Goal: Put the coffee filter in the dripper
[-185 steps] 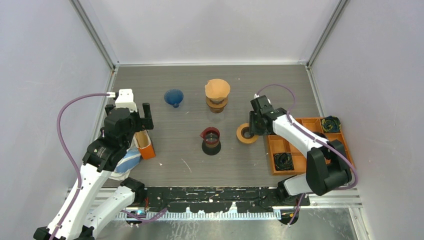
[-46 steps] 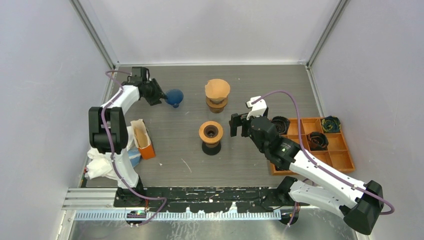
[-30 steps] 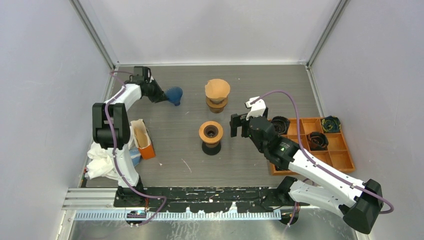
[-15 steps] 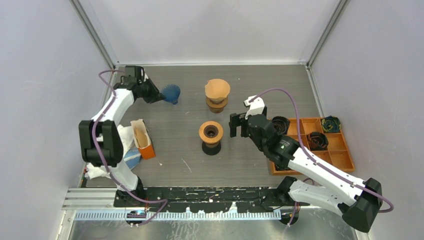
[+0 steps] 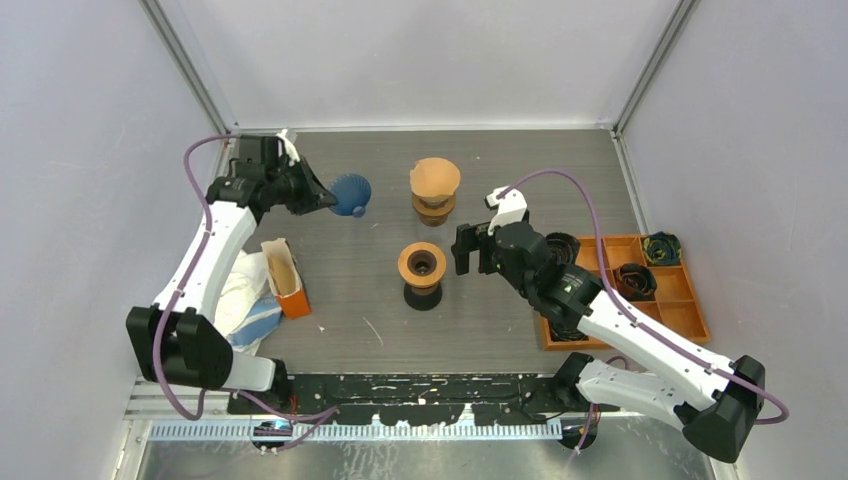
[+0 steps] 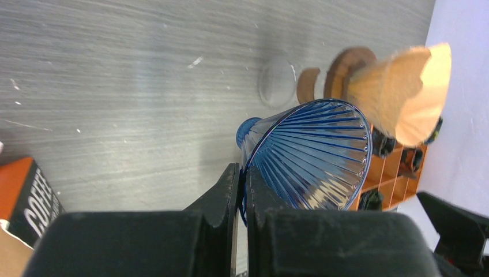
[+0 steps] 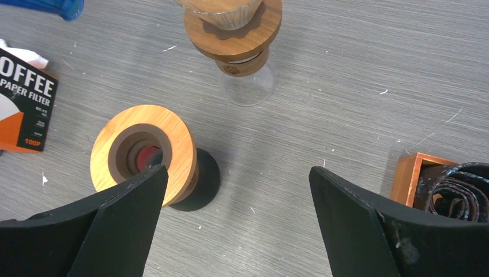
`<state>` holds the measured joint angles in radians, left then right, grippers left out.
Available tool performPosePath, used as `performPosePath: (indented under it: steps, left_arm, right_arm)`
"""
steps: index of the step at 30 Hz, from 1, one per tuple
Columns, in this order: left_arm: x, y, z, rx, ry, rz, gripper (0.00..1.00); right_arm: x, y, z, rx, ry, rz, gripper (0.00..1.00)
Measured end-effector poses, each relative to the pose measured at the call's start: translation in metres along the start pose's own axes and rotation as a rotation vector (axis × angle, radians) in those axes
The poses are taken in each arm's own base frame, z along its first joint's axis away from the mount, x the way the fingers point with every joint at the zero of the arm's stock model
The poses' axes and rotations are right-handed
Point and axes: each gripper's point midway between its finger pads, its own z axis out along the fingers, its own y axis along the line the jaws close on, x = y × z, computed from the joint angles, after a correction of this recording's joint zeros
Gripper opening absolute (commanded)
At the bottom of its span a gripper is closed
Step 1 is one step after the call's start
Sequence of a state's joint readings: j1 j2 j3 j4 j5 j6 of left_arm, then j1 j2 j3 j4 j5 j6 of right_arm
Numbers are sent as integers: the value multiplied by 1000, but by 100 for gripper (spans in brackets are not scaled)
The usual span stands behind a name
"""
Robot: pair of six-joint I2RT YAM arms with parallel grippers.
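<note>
Grey wood-grain table (image 5: 500,170), top view as the clock face.

Orange compartment tray (image 5: 668,318) at 4 o'clock, dark coiled bits in several cells.

Right gripper (image 5: 470,252) (image 7: 236,170) hangs just at 3 o'clock of the centre stand. Its jaws are spread wide and nothing is between them.

Left gripper (image 5: 322,198) (image 6: 241,173) is out at 10 o'clock, clamped on the rim of the blue ribbed cone dripper (image 5: 352,193) (image 6: 311,156). The dripper is tipped on its side, empty inside. It hangs clear of the table.

White crumpled cloth (image 5: 240,300) at 8 o'clock, by the left edge.

Orange cardboard coffee-filter box (image 5: 290,290) (image 7: 26,104) just beside the cloth, also 8 o'clock.

Round wooden ring on a black base (image 5: 422,264) (image 7: 173,144) at centre, upright, red showing down the hole.

Clear glass stand with a wooden collar (image 5: 434,210) (image 7: 245,43) at 12 o'clock.

Brown paper cone coffee filter (image 5: 434,177) (image 6: 409,92) sits in that collar, mouth up, at 3 o'clock of the blue dripper and apart from it.
</note>
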<state>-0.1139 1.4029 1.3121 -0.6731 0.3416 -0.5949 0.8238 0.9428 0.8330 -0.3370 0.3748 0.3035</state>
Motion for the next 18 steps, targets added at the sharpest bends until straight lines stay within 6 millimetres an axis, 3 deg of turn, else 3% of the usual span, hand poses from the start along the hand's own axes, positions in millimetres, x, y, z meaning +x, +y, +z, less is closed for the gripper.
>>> performPosePath:
  steps: [9, 18]
  left_arm:
    - [51, -39, -15, 59, 122, 123, 0]
    - [86, -77, -25, 133, 196, 232, 0]
  right_arm:
    - [-5, 4, -5, -19, 11, 12, 100]
    - [-7, 5, -7, -21, 14, 11, 100]
